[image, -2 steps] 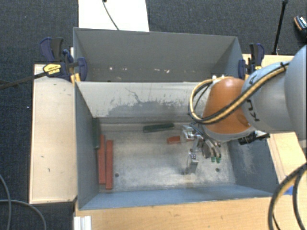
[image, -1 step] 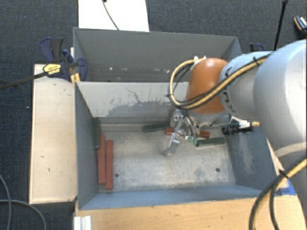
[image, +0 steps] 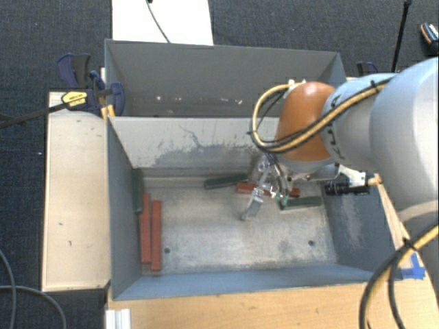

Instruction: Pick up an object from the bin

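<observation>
Grey bin [image: 226,249] holds two long red bars [image: 151,233] along its left wall, a dark green bar [image: 221,181] by the back wall, and a small red piece [image: 244,188] beside it, at the jaws; their opening cannot be told.

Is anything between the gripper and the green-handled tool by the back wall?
Nothing visible. The gripper hangs right beside the tool, at its red end; the red bars lie away at the left wall.

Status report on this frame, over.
Gripper down at back right of bin. Small red piece, dark green bar alongside. Hold unclear. Red blocks lie far left.
</observation>
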Available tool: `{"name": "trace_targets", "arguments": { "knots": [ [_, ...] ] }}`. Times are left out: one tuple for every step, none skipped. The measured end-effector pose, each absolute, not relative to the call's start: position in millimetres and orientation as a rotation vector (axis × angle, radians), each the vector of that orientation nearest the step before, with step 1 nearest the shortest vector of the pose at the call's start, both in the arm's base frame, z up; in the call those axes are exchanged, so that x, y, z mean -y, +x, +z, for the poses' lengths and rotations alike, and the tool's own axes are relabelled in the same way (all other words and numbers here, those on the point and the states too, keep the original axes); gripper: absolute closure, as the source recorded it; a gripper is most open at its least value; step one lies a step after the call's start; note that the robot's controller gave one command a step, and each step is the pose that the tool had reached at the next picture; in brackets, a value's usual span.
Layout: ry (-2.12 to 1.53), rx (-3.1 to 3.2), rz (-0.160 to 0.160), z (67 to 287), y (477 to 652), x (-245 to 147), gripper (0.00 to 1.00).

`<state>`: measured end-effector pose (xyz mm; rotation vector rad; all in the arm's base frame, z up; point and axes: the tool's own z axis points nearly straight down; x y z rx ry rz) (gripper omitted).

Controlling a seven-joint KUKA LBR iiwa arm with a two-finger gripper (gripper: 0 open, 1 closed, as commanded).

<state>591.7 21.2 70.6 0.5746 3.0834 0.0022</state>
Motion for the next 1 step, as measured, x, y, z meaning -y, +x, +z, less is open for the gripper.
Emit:
{"name": "trace_targets", "arguments": {
  "knots": [
    [0.566,-3.084,0.001,71.0,592.0,-21.3,1.00]
  ]
}}
